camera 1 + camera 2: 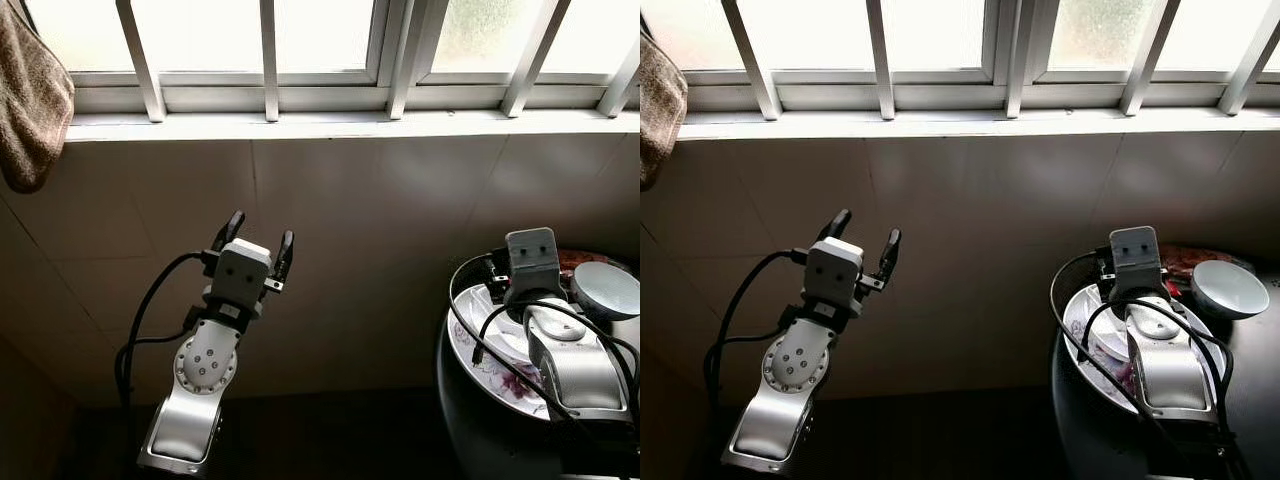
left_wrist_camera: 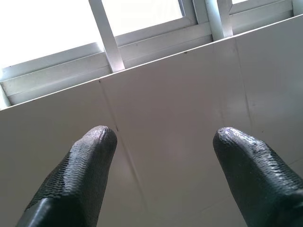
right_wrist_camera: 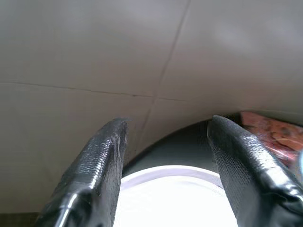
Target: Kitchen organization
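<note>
Crockery is gathered at the right of the scene: a white plate (image 1: 1110, 352) with a floral rim is set on a dark round surface (image 1: 1080, 420), and an upright white bowl (image 1: 1228, 288) lies just beside it, toward the wall and further right. A reddish patterned object (image 1: 1185, 258) is seen behind the bowl, against the tiles; what it is cannot be told. The right gripper (image 3: 165, 142) is held over the plate, its silver arm and black cables lying across the plate's middle. In the right wrist view its two black fingers (image 3: 102, 161) are shown apart, with nothing between them, the plate's white rim (image 3: 170, 172) below and the tiled wall beyond. In the head views the fingers are hidden by the wrist housing (image 1: 1135, 255).

The left gripper (image 1: 258, 247) is raised well apart from the crockery, at the left of the scene, pointing toward the white tiled wall (image 1: 380, 230). Its fingers (image 2: 85, 165) are spread wide and hold nothing; only tiles and window frame are seen between them. A black cable (image 1: 145, 310) loops from the wrist down beside the silver arm.

Above the wall a white sill (image 1: 340, 122) runs the full width, topped by a window with white bars (image 1: 268, 55) and bright frosted panes. A brown cloth (image 1: 30, 95) hangs at the upper left corner.
</note>
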### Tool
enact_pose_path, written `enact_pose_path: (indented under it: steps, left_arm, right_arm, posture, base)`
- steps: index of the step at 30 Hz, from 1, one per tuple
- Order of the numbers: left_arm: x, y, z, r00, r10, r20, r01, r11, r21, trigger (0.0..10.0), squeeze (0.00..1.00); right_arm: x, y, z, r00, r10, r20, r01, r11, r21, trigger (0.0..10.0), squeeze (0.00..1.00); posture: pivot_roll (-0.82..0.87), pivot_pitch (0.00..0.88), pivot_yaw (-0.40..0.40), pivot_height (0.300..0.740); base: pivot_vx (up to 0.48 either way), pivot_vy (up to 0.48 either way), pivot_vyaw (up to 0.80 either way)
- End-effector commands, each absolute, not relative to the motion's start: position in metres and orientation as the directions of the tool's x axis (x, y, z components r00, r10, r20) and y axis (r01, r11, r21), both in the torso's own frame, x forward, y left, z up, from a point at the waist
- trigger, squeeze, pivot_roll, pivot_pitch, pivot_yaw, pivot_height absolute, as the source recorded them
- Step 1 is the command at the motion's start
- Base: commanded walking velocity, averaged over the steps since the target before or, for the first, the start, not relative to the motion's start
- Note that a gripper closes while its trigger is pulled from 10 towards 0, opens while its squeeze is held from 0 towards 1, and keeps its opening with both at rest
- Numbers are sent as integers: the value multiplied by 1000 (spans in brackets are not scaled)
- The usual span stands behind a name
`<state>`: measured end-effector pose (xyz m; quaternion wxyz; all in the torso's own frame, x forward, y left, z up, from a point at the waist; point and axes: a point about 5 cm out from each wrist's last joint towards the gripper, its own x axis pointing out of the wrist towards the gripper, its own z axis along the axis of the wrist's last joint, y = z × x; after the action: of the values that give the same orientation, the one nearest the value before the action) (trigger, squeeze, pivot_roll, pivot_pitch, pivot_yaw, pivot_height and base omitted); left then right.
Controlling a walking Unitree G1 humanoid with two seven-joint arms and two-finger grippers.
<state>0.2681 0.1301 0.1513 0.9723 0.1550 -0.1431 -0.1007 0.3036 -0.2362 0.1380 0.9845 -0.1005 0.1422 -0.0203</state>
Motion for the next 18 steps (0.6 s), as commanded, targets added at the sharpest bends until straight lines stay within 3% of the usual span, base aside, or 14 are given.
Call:
enact_pose_path:
  steps: [1,9,10,18]
  left_arm:
    - [268,129,150,941,-245,235,159,930,333,10000,0]
    - [268,129,149,942,-243,230,159,930,332,10000,0]
    - [269,128,149,942,-245,229,161,930,331,10000,0]
    - [270,128,149,942,-245,231,161,930,330,10000,0]
  right_arm:
    - [305,-244,142,956,-33,-293,-12,989,-151,10000,0]
    - [307,-260,158,950,41,-309,-92,984,-150,10000,0]
    - [305,-261,160,932,105,-348,-168,973,-156,10000,0]
    - [298,-261,152,857,258,-446,-360,919,-159,10000,0]
  posture:
    - [20,0,-43,740]
    - [10,0,-42,740]
    - [10,0,-42,740]
    - [10,0,-42,740]
  base:
    - [0,0,0]
    - [0,0,0]
    - [0,0,0]
    - [0,0,0]
